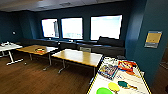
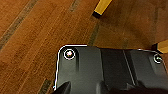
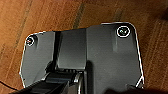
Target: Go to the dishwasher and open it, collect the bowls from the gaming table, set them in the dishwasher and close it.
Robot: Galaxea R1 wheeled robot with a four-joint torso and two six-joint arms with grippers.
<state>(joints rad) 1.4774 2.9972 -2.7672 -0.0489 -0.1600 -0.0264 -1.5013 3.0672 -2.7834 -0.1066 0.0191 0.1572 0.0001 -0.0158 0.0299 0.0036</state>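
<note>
The gaming table (image 1: 140,86), a long white top with yellow edging, runs in from the lower right of the head view. At its near end lies a lime-green bowl (image 1: 104,91), cut off by the picture's lower edge. Beside the bowl lie a flat yellow paddle (image 1: 114,87) and a dark green paddle (image 1: 122,84). Further along the top are a colourful box (image 1: 108,70) and an orange-red packet (image 1: 127,65). The dishwasher is out of view. Both wrist views look down past the robot's dark plate onto wooden floor; the left one catches a yellow table leg (image 2: 102,7).
Two wooden-topped tables (image 1: 78,57) (image 1: 37,49) stand mid-room, with a white table (image 1: 8,47) at the far left. Dark sofas (image 1: 105,48) line the wall under three bright windows. A teal wall (image 1: 150,55) with a notice rises at the right. Brown floor lies open at the lower left.
</note>
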